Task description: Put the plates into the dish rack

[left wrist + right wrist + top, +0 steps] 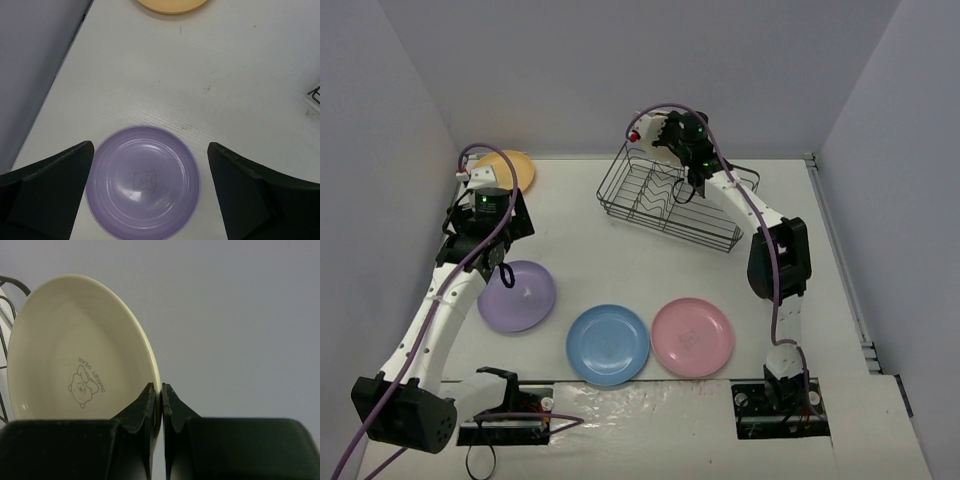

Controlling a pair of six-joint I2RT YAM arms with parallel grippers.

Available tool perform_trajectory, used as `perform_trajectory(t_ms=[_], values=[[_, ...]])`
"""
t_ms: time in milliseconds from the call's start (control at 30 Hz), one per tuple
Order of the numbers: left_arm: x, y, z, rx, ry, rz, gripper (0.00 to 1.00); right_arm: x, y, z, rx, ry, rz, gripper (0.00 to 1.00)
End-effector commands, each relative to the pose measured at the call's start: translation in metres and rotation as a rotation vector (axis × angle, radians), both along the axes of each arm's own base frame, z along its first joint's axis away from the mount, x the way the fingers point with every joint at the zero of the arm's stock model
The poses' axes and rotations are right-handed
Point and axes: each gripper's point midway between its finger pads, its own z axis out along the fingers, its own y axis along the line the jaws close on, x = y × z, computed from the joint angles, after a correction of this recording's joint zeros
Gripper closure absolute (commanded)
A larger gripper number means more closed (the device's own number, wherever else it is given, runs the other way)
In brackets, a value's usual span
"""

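The dark wire dish rack [670, 205] stands at the back middle, with no plate seen in it. My right gripper [656, 128] hovers over its far left end, shut on the rim of the cream plate [75, 350], held on edge; the right wrist view shows the jaws [161, 388] pinching it. My left gripper [492, 212] is open and empty, above the table between the yellow-orange plate [506, 170] and the lilac plate [517, 296]. In the left wrist view the lilac plate [143, 182] lies flat between my open fingers [50, 185]. The light blue plate [608, 344] and pink plate [692, 337] lie flat at the front.
Grey walls close the table in at the left, back and right. The yellow-orange plate's edge [172, 5] shows at the top of the left wrist view, a rack corner [315, 95] at its right. Rack wire [5, 305] shows left of the cream plate.
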Motion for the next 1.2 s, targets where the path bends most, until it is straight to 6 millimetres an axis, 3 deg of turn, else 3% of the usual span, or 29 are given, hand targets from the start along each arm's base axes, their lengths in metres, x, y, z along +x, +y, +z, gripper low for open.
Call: perform_trajectory(t_ms=[0, 400, 933, 1033, 1167], values=[[0.008, 0.006, 0.026, 0.015, -0.072, 0.022, 0.03, 0.000, 0.005, 0.058, 0.055, -0.146, 0.022, 1.00], [0.008, 0.004, 0.028, 0.007, -0.075, 0.010, 0.03, 0.013, -0.001, 0.028, 0.056, -0.113, -0.004, 0.99], [0.005, -0.002, 0.031, -0.025, -0.083, -0.012, 0.03, 0.014, -0.009, -0.007, 0.175, -0.010, -0.035, 0.77], [0.004, -0.003, 0.032, -0.032, -0.088, -0.015, 0.03, 0.014, -0.010, -0.007, 0.197, -0.001, -0.042, 0.65], [0.004, -0.006, 0.034, -0.046, -0.097, -0.031, 0.03, 0.013, -0.009, -0.004, 0.222, 0.007, -0.037, 0.64]])
